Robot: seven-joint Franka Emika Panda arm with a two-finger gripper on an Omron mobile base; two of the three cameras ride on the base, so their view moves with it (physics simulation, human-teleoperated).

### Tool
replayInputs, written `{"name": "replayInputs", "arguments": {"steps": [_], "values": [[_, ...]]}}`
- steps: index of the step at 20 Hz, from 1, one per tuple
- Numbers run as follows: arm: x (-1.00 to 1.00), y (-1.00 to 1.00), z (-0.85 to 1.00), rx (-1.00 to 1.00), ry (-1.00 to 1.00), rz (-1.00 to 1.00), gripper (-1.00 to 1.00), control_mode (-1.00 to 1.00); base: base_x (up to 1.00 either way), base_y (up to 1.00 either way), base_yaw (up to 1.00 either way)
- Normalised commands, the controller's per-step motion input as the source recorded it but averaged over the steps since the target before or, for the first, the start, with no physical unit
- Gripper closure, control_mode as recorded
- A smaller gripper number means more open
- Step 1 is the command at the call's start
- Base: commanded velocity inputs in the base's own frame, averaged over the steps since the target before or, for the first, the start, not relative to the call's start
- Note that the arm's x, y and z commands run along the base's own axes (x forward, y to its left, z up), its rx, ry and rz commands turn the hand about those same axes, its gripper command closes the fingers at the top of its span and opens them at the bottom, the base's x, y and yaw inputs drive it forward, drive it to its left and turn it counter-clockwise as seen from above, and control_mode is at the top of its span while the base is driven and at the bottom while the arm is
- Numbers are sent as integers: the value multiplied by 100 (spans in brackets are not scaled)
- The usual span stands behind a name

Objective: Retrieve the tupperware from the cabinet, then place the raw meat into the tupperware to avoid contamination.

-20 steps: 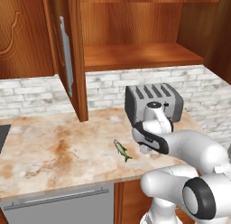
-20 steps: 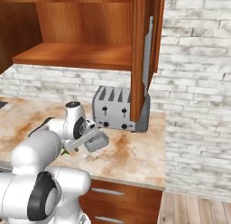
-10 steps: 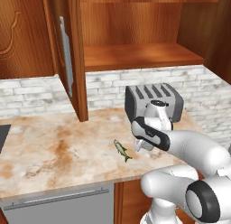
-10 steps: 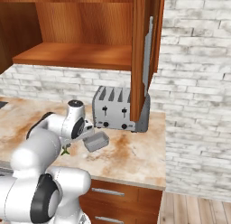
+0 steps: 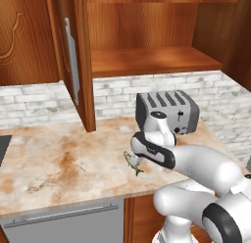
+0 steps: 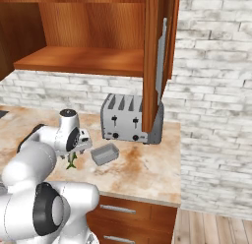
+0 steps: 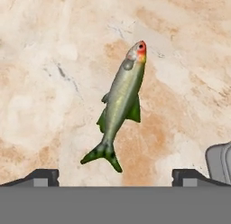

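One small fish, the raw meat (image 7: pixel 121 102), lies under my wide-spread gripper (image 7: pixel 115 175), head toward one o'clock; light, slick I'd guess, so I'd pinch mid-body.

We see the arm (image 5: pixel 196 161) covering part of the fish (image 5: pixel 133 163); the tub (image 7: pixel 221 162) is cut off at the hand view's edge.

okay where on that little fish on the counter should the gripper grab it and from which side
Judging by its pose, grip the raw meat across the thick middle of its body, just ahead of the fins, coming straight down from above. It lies flat on the counter, so only a top approach fits. The open gripper would likely need to straddle the slim body's sides.
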Motion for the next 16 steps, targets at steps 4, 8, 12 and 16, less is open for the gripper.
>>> {"name": "replayInputs", "arguments": {"steps": [4, 8, 12, 16], "values": [[0, 35, 0, -1, 0, -10, -100, -100, 0, 0, 0], [6, 17, -4, -3, 0, -9, -100, -100, 0, 0, 0], [19, 8, -5, -6, 0, -8, -100, -100, 0, 0, 0], [29, 1, -8, -8, 0, -8, -100, -100, 0, 0, 0]]}}
